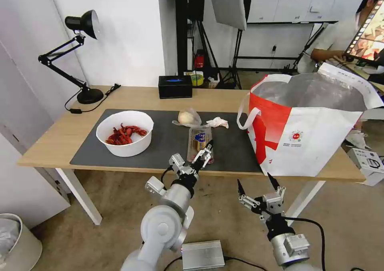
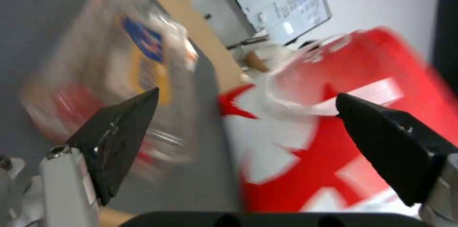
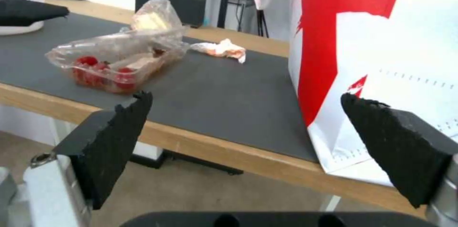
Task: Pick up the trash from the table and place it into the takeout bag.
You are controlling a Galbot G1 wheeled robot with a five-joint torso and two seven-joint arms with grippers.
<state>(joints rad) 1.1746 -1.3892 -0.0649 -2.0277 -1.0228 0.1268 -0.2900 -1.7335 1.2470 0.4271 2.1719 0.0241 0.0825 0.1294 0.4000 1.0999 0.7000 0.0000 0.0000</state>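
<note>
Left gripper [image 1: 203, 155] up at the near edge of the table [image 1: 60, 137], hovering right over the near end of the clear clamshell box [image 1: 199, 142], fingers spread wide, nothing between them. Blurry in the left wrist view, but same story: box [image 2: 114, 87] off one fingertip, red-and-white takeout bag [image 2: 334, 137] beyond the other. Can't tell whether a fingertip is actually touching the box.

Right gripper [image 1: 258, 190] lower down, in front of the table edge and below the bag, also opened wide and holding nothing.

Trash all sitting on the dark grey mat [image 1: 164, 143]: white bowl of red shells [image 1: 125, 133] toward the left side, clamshell with red bits roughly mid-mat, clear bag with a beige lump [image 1: 186, 118] just behind the clamshell, crumpled white tissue [image 1: 217, 122] right beside that bag. Right wrist view lines them up nicely: clamshell [image 3: 114, 64] near, lumpy bag [image 3: 154, 21] behind it, tissue [image 3: 220, 49] off toward the takeout bag [image 3: 381, 48].

Takeout bag [image 1: 308, 131] standing upright at the right end of the table, mouth open, silver lining showing, one white handle flopped toward the mat. Black box [image 1: 175, 86] and a black desk lamp [image 1: 76, 51] along the far side.
</note>
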